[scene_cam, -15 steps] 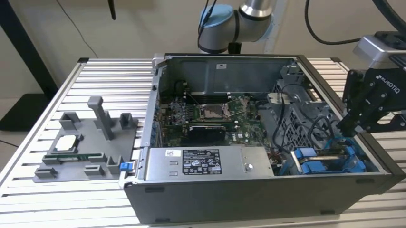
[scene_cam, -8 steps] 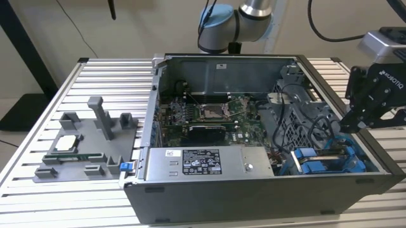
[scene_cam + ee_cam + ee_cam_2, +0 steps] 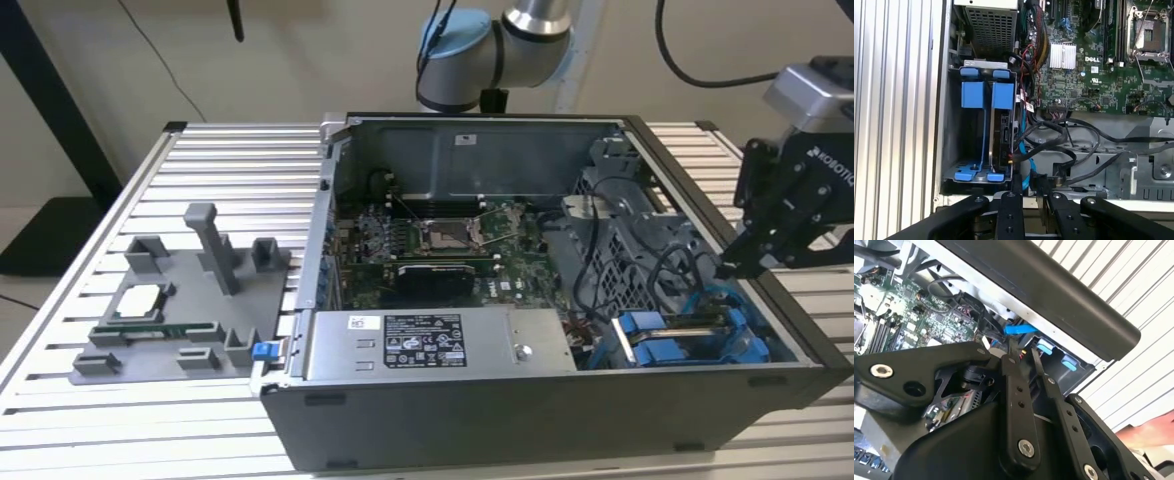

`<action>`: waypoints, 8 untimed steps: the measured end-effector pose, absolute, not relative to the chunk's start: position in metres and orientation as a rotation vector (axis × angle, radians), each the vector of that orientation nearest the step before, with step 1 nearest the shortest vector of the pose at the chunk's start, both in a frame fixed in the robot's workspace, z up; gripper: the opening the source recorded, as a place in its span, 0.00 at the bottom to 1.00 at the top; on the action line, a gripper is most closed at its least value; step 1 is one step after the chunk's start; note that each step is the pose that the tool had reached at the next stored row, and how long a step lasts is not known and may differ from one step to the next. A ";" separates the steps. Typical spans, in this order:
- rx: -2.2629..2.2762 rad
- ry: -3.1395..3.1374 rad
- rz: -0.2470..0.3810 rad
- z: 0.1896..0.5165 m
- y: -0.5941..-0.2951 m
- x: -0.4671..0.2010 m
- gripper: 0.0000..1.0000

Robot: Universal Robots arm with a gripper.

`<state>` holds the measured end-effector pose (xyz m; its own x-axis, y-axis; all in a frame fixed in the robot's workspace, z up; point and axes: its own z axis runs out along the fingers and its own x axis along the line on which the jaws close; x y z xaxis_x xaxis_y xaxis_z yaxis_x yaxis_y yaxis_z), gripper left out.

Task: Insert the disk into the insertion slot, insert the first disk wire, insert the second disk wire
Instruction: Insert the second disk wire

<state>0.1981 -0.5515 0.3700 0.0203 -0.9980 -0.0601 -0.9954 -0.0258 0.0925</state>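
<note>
Gripper (image 3: 731,268), grip state unclear, hangs by the insertion slot (image 3: 952,142); first wrist view shows the disk (image 3: 1002,135) inside.

Black gripper (image 3: 1023,354) close up, tip just beside a flat blue cable (image 3: 1017,329). Green circuit board (image 3: 919,315) behind, with black wires (image 3: 944,287). Dark case rim (image 3: 1054,285) slanting across; ribbed metal table (image 3: 1134,280) beyond. Two blue clips (image 3: 1045,346) near the rim.

Single arm (image 3: 531,25) enters at top of the exterior view. Wrist (image 3: 817,95) sits at that view's right. Claw (image 3: 735,266) hangs tilted, pointing down toward the view's left.
</note>
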 end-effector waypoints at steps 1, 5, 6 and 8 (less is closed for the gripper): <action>2.225 -2.175 -0.173 0.369 -0.552 0.198 1.00; 2.217 -2.170 -0.193 0.367 -0.551 0.199 1.00; 2.214 -2.169 -0.198 0.367 -0.551 0.199 1.00; 2.209 -2.167 -0.210 0.367 -0.551 0.199 1.00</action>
